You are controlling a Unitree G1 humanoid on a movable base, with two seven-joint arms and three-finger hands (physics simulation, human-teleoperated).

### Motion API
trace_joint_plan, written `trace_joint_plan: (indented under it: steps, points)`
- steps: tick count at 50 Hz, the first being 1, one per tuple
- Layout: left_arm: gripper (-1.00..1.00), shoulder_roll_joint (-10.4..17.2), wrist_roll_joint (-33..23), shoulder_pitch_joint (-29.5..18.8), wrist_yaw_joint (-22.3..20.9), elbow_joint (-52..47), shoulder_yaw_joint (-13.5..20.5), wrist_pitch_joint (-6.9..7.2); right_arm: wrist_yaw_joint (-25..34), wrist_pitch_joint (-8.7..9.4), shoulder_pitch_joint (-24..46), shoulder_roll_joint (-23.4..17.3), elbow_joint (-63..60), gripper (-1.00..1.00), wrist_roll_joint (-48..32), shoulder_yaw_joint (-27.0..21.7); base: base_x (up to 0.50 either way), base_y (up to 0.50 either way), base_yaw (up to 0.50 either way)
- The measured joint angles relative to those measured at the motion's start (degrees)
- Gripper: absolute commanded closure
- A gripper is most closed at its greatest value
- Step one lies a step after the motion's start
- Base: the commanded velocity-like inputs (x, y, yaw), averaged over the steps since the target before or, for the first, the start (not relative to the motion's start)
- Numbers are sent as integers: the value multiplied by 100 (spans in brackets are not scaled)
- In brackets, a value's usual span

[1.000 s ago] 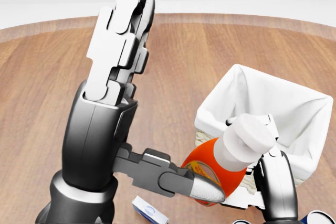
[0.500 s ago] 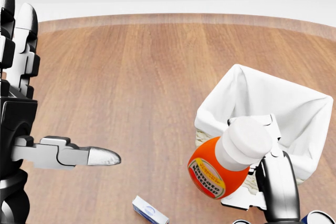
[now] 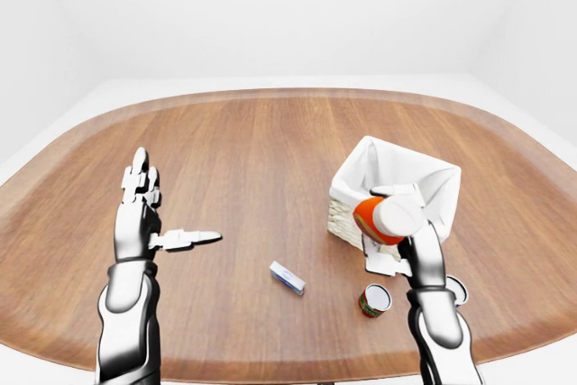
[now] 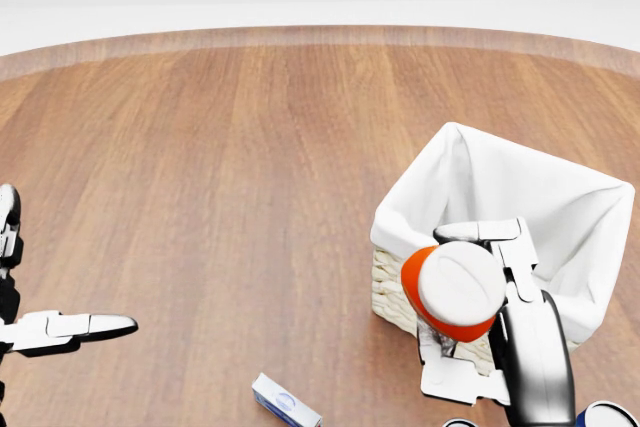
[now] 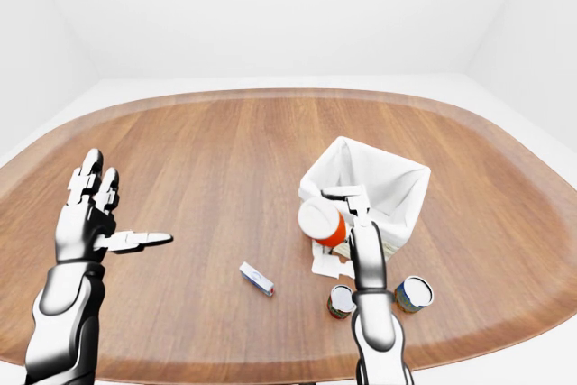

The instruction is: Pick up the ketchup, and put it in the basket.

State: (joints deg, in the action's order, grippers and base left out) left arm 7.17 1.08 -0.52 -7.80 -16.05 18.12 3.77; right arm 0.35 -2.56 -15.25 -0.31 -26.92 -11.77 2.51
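Here, right hand (image 4: 478,297) gripping ketchup (image 4: 455,292), left hand (image 3: 144,214) splayed

A broad rectangular wooden worktop (image 3: 261,151) with lengthwise grain fills the plain room; white walls (image 3: 270,6) and pale floor (image 5: 505,96) surround it under even light.

Left robot hand (image 3: 140,214) splayed, raised

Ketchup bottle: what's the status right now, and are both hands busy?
Right hand shut on ketchup, at the basket rim, not yet inside. Left hand open, empty, off to the left. Nothing blocking the basket opening.
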Motion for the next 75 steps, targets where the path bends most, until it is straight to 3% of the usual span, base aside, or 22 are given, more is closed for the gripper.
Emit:
trace_joint_plan:
  steps: [15, 32, 58, 63, 75]
  points:
    - [-100, 180, 392, 11, 106, 1998, 77, -877, -8, 8, -43, -4, -95, 100, -20, 31, 0, 0, 0]
    - [-100, 302, 577, -61, 168, 2896, -7, -877, -20, 15, -35, -10, -103, 100, -49, 69, 0, 0, 0]
    - [-100, 316, 587, -55, 172, 3123, -65, -877, -25, 74, -75, -19, -216, 100, -86, 76, 0, 0, 0]
    - [-100, 316, 588, -52, 169, 3128, -66, -877, 6, 213, -33, -20, -348, 100, -124, 56, 0, 0, 0]
    - [-100, 318, 591, -49, 150, 3124, -67, -877, 145, 734, 202, -18, -791, 100, -282, -22, 0, 0, 0]
